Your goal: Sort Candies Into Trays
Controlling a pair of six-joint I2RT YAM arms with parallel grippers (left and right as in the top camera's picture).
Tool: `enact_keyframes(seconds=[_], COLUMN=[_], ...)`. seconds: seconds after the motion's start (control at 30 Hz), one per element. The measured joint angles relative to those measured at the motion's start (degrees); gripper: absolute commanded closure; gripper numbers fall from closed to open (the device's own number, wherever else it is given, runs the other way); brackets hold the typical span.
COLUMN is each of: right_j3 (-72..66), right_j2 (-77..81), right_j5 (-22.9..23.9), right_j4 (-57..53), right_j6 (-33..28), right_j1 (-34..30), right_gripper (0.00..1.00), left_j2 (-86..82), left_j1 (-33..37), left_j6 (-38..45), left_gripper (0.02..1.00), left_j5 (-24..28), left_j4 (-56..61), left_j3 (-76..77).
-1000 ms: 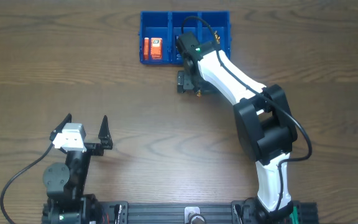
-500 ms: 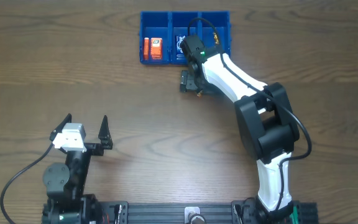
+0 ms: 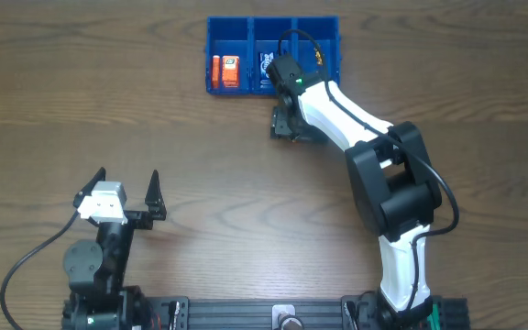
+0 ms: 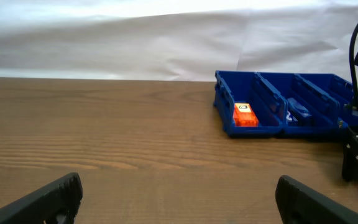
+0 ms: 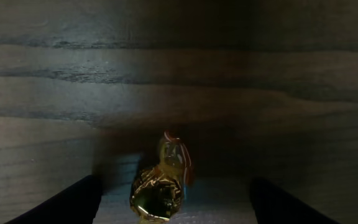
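Wood-grain table carries the whole setup, with a pale sheet as backdrop in the left wrist view.

Right arm: extended toward the far side. The right gripper is low over the table, fingers spread wide, nothing held.

Left arm: folded close to its base. The left gripper is open and empty, well apart from all the task items.

Blue three-compartment tray: just beyond the right gripper, and far ahead of the left one.
- Compartment farthest from the right arm holds an orange-wrapped candy.
- Middle compartment holds a blue-wrapped candy.
- Third compartment: contents cannot be made out.

Gold foil-wrapped candy: lies on the table between the right gripper's fingers, roughly centred. Bare wood shows on either side, so neither finger touches it. Its twisted end points away from the wrist.

Step in hand (judgement): picking up the gold candy. The approach looks done and the grasp is not yet made.

Next move calls for:
- Close the fingers evenly on the foil body, not the twisted tail, so the candy is not nudged sideways.
- Lift clear of the tray's near wall.
- Carry forward to a compartment, likely the third, since the other two hold different wrappers.
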Motion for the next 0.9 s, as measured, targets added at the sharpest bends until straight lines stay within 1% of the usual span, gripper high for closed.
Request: enact_keyframes(seconds=[0.07,0.17,0.2,0.3,0.5,0.7,0.9], right_j3=[0.00,-0.09,-0.17,-0.22,-0.22,-0.22,-0.24], right_j2=[0.00,0.00,0.00,0.00,0.00,0.00,-1.18], right_j5=[-0.11,-0.17,-0.17,-0.33,-0.35,-0.33,-0.28], right_j4=[0.22,0.90,1.09,1.27,1.27,1.27,-0.83], right_j6=[0.11,0.20,0.44,0.83,1.31,1.27,0.98], right_j1=[0.00,0.00,0.00,0.00,0.00,0.00,0.00], right_gripper=[0.369,0.581,0.606,0.630,0.785,0.840,0.849], left_j2=[0.00,0.00,0.00,0.00,0.00,0.00,0.00], left_j1=[0.00,0.00,0.00,0.00,-0.02,-0.02,-0.02], left_j6=[0.00,0.00,0.00,0.00,0.00,0.00,0.00], left_gripper=[0.020,0.020,0.020,0.020,0.020,0.020,0.020], left_j5=[0.00,0.00,0.00,-0.02,0.00,0.00,0.00], left_j4=[0.00,0.00,0.00,0.02,0.02,0.00,0.00], left_j3=[0.00,0.00,0.00,0.00,0.00,0.00,0.00])
